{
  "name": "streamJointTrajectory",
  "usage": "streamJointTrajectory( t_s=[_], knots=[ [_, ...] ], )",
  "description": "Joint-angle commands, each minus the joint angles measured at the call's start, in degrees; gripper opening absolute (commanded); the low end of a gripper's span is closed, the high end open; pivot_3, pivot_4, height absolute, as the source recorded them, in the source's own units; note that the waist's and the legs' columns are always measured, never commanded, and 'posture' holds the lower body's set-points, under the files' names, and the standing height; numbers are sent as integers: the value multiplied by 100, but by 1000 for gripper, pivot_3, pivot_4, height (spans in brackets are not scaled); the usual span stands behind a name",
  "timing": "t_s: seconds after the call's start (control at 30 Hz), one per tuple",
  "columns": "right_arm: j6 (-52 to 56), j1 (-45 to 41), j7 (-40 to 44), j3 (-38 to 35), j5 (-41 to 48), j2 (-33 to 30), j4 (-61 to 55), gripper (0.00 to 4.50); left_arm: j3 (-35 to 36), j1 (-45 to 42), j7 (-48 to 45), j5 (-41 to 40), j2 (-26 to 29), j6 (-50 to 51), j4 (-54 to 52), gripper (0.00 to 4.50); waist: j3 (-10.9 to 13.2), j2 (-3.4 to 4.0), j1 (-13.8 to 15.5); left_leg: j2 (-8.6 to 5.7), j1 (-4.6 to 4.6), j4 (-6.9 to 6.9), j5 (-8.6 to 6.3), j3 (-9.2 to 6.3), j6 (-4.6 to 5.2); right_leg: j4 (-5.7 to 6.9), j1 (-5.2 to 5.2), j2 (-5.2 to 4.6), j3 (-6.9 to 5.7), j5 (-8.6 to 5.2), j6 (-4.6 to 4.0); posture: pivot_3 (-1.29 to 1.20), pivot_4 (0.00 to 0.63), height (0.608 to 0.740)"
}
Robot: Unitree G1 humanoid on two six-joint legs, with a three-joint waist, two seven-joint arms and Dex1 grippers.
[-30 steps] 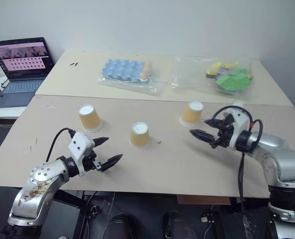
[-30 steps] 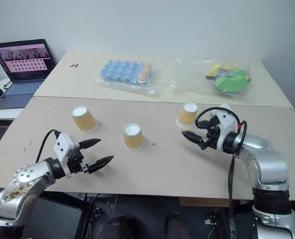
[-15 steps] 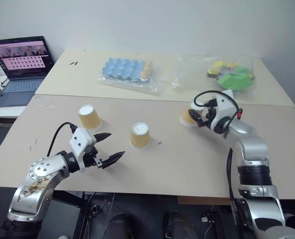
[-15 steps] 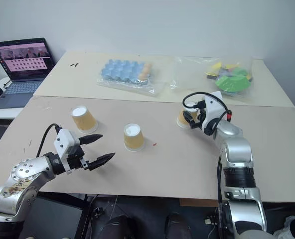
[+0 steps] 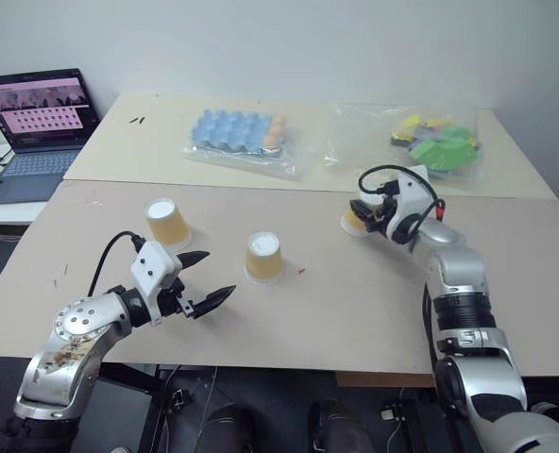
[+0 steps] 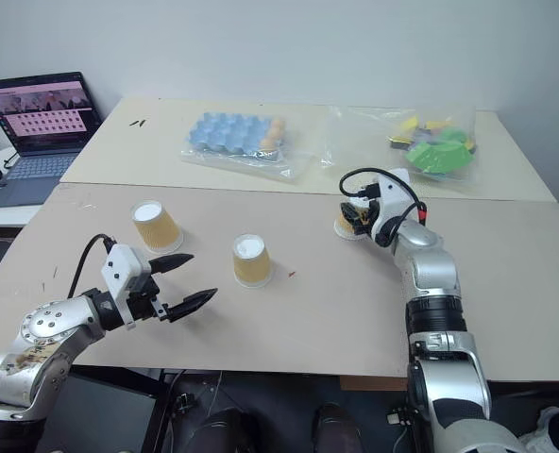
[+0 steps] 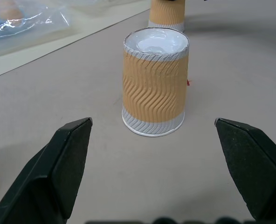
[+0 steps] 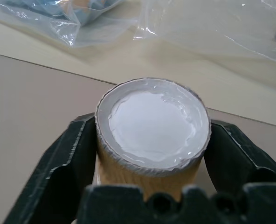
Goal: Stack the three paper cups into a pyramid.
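Note:
Three paper cups stand upside down on the tan table (image 5: 355, 311), each with tan-orange sides and a white base on top. The left cup (image 5: 166, 224) and the middle cup (image 5: 263, 257) stand free. Around the right cup (image 8: 153, 123) my right gripper (image 5: 363, 215) is closing, one black finger (image 8: 77, 149) at each side, and the cup rests on the table. My left gripper (image 5: 218, 274) hangs open near the front edge, pointing at the middle cup (image 7: 154, 88) from a short distance without touching it.
A second table (image 5: 166, 160) adjoins at the back. On it lie a blue egg tray in a clear bag (image 5: 237, 135) and a clear bag of green and yellow items (image 5: 431, 146). An open laptop (image 5: 39, 123) sits at the far left.
My right gripper has moved forward and left to the right cup and is closing its fingers on the cup's sides. The left arm has stayed still.

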Motion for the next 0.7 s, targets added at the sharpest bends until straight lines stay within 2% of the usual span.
streamJointTrajectory(
  t_s=[0.03, 0.17, 0.3, 0.43, 0.53, 0.7],
  knots=[
    [-239, -206, 120, -16, 85, 24, -181, 2543, 88, 31, 28, 0, 39, -87, -189, 4500, 0, 0, -1, 0, 0, 0, 0, 0, 0, 0, 0, 0, 0, 0, 0, 0, 150, 706],
    [-190, 64, 630, 60, 251, -185, -911, 2523, 86, 80, 48, 7, 47, -78, -217, 4500, 2, 3, 5, 0, 0, 0, 0, 0, 0, 1, 0, 0, 0, 0, 0, 0, 150, 706],
    [258, 556, 2205, 312, 770, -1090, -2149, 2523, 96, 146, 63, 3, 74, -45, -271, 4500, 5, 7, 54, -1, -7, -5, -1, -5, 2, -2, -1, -2, -5, -1, 2, 0, 150, 706],
    [446, 687, 3034, 505, 1066, -1575, -2406, 2523, 107, 162, 67, -12, 98, -26, -296, 4500, 4, 7, 17, 0, -3, -2, -6, -7, 9, -18, 7, -2, -6, -1, 2, 0, 150, 706],
    [377, 667, 3412, 829, 1000, -1627, -2306, 2523, 127, 154, 69, -24, 117, -10, -316, 4500, 4, 7, -29, 2, 12, -2, -4, -3, 7, -6, 11, 0, 2, -1, 2, 0, 150, 706],
    [192, 567, 3586, 1372, 809, -1260, -2141, 2523, 154, 149, 93, -29, 132, 1, -338, 4500, 4, 7, -17, 4, 13, -1, -2, -3, 4, 2, 9, -1, 2, -1, 0, 0, 150, 706]
  ],
)
